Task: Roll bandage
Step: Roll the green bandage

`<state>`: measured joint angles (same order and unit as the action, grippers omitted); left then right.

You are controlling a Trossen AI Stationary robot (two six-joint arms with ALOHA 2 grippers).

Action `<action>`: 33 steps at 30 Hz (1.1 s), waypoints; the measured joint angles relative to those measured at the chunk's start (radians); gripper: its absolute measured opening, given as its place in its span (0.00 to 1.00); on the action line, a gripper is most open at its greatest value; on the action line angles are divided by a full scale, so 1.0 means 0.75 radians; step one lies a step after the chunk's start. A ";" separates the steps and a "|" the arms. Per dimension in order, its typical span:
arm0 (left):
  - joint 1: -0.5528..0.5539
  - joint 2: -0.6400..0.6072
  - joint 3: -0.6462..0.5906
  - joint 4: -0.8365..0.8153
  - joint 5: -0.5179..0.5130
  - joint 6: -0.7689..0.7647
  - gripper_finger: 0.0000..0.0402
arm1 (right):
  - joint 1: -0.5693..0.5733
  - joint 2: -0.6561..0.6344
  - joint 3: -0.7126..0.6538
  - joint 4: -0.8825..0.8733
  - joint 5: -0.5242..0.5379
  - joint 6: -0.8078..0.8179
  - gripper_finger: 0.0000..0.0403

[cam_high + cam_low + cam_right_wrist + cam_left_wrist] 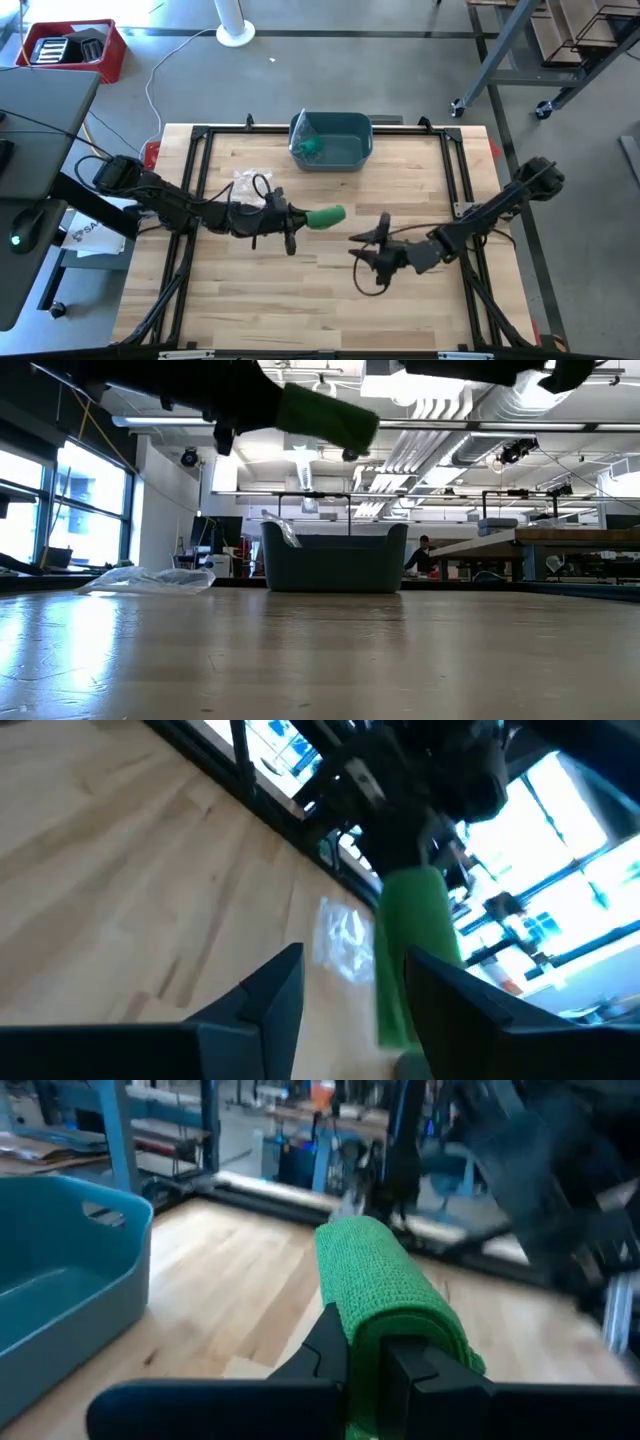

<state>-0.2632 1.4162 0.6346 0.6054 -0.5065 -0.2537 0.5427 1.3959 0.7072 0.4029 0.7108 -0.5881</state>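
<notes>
Left gripper is pinched tight on one end of the green bandage roll, holding it up off the wooden table with the roll sticking straight out past the fingertips toward the other arm. The left wrist view shows it best: both dark fingers squeeze the knitted green fabric between them, which you really can't make out from overhead. The right gripper sits just across from the roll's free end, not touching it, and its wrist view shows the fingers spread apart with the roll beyond them. In the low view the roll hangs well above the tabletop with only blurry bits of the arms around it. Behind the left gripper there's a crumpled clear plastic wrapper lying on the table. Farther out, near the table's far edge, is a teal bin, and only the overhead view shows something green inside it.
</notes>
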 joint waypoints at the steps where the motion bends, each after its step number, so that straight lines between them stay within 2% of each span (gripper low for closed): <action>1: 0.006 0.000 0.000 0.034 0.008 -0.010 0.02 | 0.014 0.024 0.027 0.002 0.017 -0.030 0.40; 4: 0.014 -0.001 0.000 0.131 0.042 -0.011 0.02 | 0.026 0.130 0.133 -0.002 0.052 -0.163 0.38; 9: 0.010 -0.001 0.000 0.210 0.049 -0.017 0.02 | -0.002 0.314 0.334 -0.006 0.255 -0.463 0.34; 12: 0.009 -0.002 0.000 0.209 0.061 -0.037 0.02 | -0.036 0.382 0.414 -0.028 0.291 -0.583 0.30; 19: 0.009 -0.002 0.000 0.208 0.078 -0.043 0.03 | -0.078 0.403 0.462 -0.058 0.301 -0.623 0.23; 24: 0.009 -0.002 0.000 0.203 0.079 -0.022 0.03 | -0.077 0.391 0.462 -0.053 0.282 -0.619 0.21; 28: 0.009 -0.002 0.000 0.202 0.079 -0.020 0.03 | -0.071 0.377 0.462 -0.054 0.218 -0.545 0.21; 33: 0.009 -0.002 0.000 0.207 0.079 -0.019 0.03 | -0.113 0.372 0.463 -0.118 0.231 -0.444 0.21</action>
<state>-0.2565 1.4147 0.6346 0.7608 -0.4476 -0.2680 0.4577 1.6752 1.0546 0.3146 0.8838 -0.9211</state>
